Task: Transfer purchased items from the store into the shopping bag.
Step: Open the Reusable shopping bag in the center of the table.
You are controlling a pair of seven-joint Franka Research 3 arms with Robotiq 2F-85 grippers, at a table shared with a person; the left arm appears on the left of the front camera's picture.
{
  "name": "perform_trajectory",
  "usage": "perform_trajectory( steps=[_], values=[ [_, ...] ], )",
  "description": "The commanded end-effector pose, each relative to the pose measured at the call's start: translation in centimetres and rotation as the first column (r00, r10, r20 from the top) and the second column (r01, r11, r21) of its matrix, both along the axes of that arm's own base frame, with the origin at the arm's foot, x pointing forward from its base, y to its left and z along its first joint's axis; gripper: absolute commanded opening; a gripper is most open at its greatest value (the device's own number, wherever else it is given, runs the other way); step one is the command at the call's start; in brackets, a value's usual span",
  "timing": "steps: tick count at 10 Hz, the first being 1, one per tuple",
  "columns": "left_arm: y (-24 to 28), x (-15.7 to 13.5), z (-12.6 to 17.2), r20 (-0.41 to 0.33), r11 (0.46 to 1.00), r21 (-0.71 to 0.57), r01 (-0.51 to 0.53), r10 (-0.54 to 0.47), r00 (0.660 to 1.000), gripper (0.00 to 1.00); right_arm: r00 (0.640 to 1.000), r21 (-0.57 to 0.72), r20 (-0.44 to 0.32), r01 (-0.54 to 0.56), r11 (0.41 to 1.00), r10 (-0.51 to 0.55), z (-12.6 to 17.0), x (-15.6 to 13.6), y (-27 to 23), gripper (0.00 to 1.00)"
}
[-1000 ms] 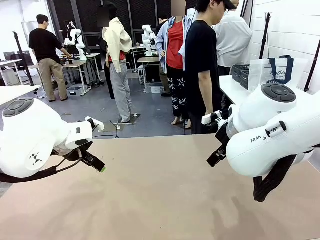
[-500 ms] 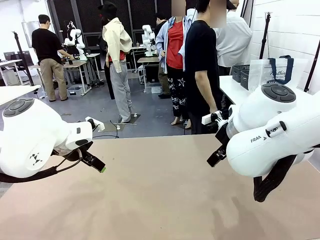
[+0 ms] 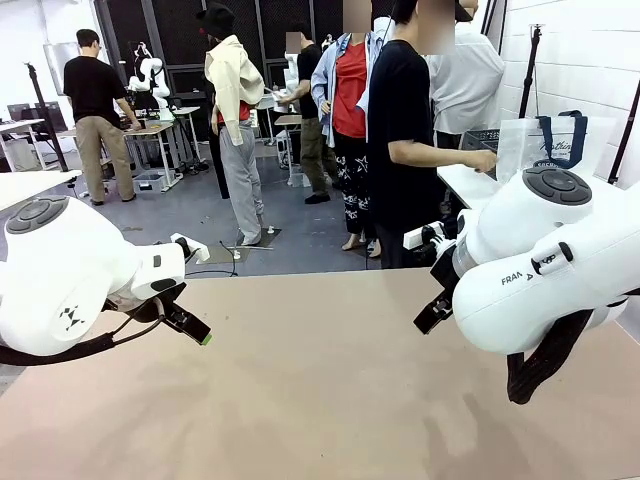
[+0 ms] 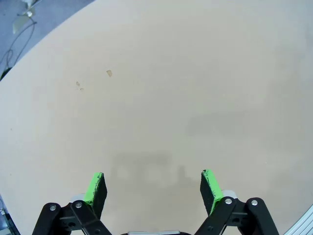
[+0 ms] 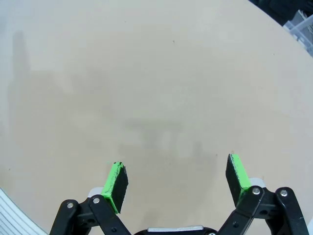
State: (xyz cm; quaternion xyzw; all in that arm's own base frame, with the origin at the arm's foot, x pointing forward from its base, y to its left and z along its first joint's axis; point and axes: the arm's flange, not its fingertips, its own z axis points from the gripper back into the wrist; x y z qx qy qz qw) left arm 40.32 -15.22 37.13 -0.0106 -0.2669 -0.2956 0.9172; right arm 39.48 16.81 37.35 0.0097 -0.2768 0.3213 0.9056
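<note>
My left gripper (image 3: pixel 195 328) hangs open over the bare tan table (image 3: pixel 320 390) at the left; in the left wrist view its green pads (image 4: pixel 95 188) stand wide apart with nothing between them. My right gripper (image 3: pixel 428 312) hovers open at the right, and its pads (image 5: pixel 116 180) are likewise apart over bare tabletop. The shopping bag (image 3: pixel 555 140), translucent with navy handles, stands on a white side table beyond my right arm. The dark store basket (image 3: pixel 488 138) sits beside it, partly hidden by a person's forearm. The purchased items are out of view.
A person in a black shirt (image 3: pixel 400 120) stands at the far edge, with a hand (image 3: pixel 485 160) stretched over the white side table (image 3: pixel 465 185). Other people stand behind. The floor starts beyond the table's far edge.
The person in black has reached a hand out to the side table by the basket. Another person has walked in behind. Both arms have stayed still.
</note>
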Motion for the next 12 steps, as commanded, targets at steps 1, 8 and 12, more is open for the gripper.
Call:
perform_trajectory(
  steps=[1,8,12],
  values=[
    [0.1,0.03,0.01,0.0,1.0,-0.001,-0.002,0.002,1.0,1.0,1.0,0.001,0.0,0.0,1.0,0.0,0.0,0.0,-0.01,1.0],
    [0.1,0.03,0.01,0.0,1.0,-0.001,-0.002,0.002,1.0,1.0,1.0,0.001,0.0,0.0,1.0,0.0,0.0,0.0,-0.01,1.0],
    [0.1,0.03,0.01,0.0,1.0,-0.001,-0.002,0.002,1.0,1.0,1.0,0.001,0.0,0.0,1.0,0.0,0.0,0.0,-0.01,1.0]
  ],
)
